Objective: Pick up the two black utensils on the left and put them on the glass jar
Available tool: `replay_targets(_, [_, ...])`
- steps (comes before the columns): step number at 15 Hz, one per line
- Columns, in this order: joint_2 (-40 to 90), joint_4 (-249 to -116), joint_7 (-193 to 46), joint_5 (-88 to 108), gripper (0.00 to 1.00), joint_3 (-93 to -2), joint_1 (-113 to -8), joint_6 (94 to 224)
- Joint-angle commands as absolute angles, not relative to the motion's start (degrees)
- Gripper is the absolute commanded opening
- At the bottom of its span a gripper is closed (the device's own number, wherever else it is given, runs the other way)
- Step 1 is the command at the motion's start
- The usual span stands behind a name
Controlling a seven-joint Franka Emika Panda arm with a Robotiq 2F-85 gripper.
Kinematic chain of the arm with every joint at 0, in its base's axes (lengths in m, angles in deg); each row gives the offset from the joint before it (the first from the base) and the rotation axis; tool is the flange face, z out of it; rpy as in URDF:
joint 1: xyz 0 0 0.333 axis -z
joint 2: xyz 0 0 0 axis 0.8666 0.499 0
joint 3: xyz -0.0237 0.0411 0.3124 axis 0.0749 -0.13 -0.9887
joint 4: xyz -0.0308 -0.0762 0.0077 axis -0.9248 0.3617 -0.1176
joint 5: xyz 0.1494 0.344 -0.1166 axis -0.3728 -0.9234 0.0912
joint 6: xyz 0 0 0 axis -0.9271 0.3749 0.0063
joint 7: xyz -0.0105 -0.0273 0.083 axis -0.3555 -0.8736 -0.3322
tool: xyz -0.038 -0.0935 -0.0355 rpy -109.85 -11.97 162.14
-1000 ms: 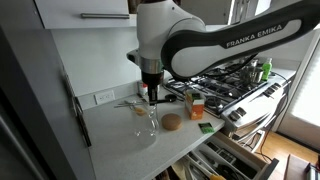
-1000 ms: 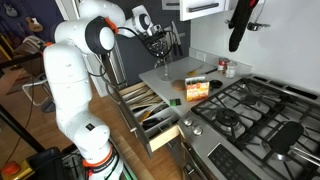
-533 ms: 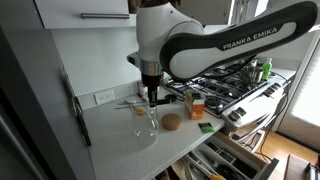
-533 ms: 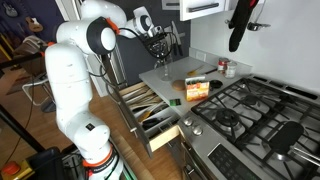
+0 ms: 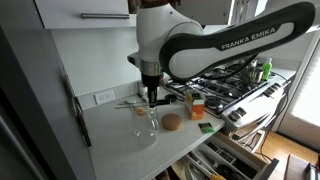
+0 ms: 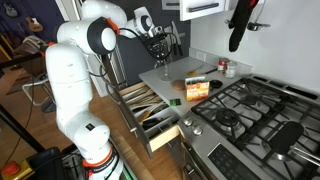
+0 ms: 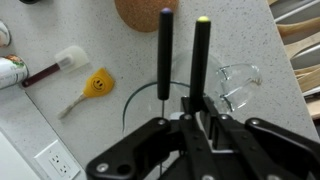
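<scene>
- Hand (image 7: 190,118) clamped shut on one of the two black utensils (image 7: 165,55); they run side by side, parallel, straight out from the fingers.
- Directly under them the glass jar (image 7: 238,82) stands on the surface (image 7: 260,40); utensils point down at it. Whether the tips are inside the rim: cannot tell.
- Writing: "FRANKA EMIKA" on the arm (image 5: 255,38) in an exterior view.
- Count: 2 black utensils, 1 jar, 1 round brown disc (image 7: 145,12), 1 yellow-headed tool (image 7: 97,83), 1 white-headed spatula (image 7: 62,62).
</scene>
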State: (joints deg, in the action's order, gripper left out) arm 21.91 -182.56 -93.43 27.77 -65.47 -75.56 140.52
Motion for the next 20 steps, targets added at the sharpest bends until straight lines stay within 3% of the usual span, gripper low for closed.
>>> replay_targets(1, [22.5, -182.2, -92.1, 26.3, 0.04, -65.0, -75.5, 141.8])
replay_targets(13, [22.9, -182.6, -90.1, 26.1, 0.04, -64.5, -75.6, 143.4])
replay_targets(15, [22.7, -182.6, -89.9, 26.1, 0.40, -64.5, -75.6, 143.3])
replay_targets(20, [22.4, -182.7, -90.2, 25.9, 0.76, -64.7, -75.6, 143.5])
